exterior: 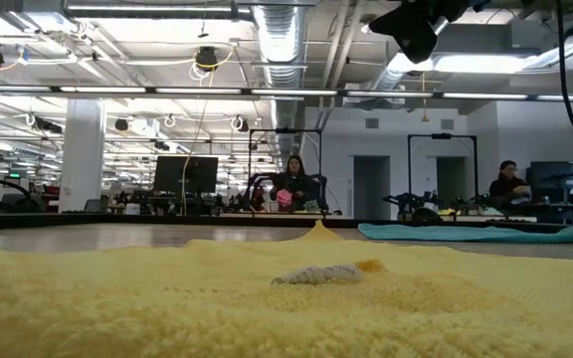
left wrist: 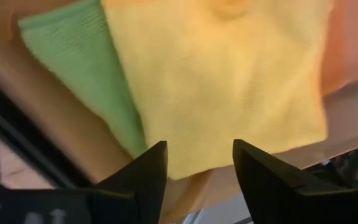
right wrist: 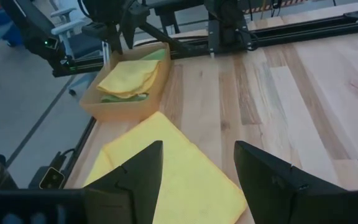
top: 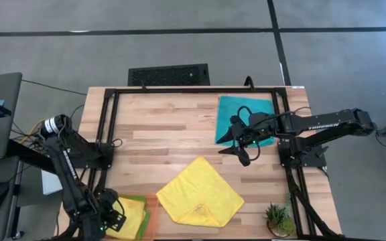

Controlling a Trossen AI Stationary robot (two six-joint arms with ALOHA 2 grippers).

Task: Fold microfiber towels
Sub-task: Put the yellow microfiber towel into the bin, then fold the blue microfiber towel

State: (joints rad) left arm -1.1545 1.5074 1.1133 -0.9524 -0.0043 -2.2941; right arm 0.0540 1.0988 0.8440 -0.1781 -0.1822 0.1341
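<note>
**Left claw open above the tray stack, right claw open over the table**

From above, the left gripper [top: 110, 215] sits at the table's near left corner over the orange tray [top: 147, 224], where a folded yellow towel [top: 129, 215] lies on a green towel [top: 141, 211]. A second yellow towel [top: 200, 194] lies spread as a diamond on the wooden table [top: 159, 127], near the front edge. The teal towel [top: 230, 114] lies flat at the far right, and the right gripper [top: 241, 142] hangs at its near edge, jaws apart and empty. A small potted plant [top: 278, 218] stands at the near right corner.

At table height, the spread yellow towel fills the foreground, with the teal one a thin strip behind.

The left wrist camera shows its fingers [left wrist: 145, 177] partly open, gripping nothing, just above the folded yellow towel.

The right wrist camera shows its fingers [right wrist: 135, 174] apart, pointing toward the spread yellow towel, with the tray beyond.
</note>
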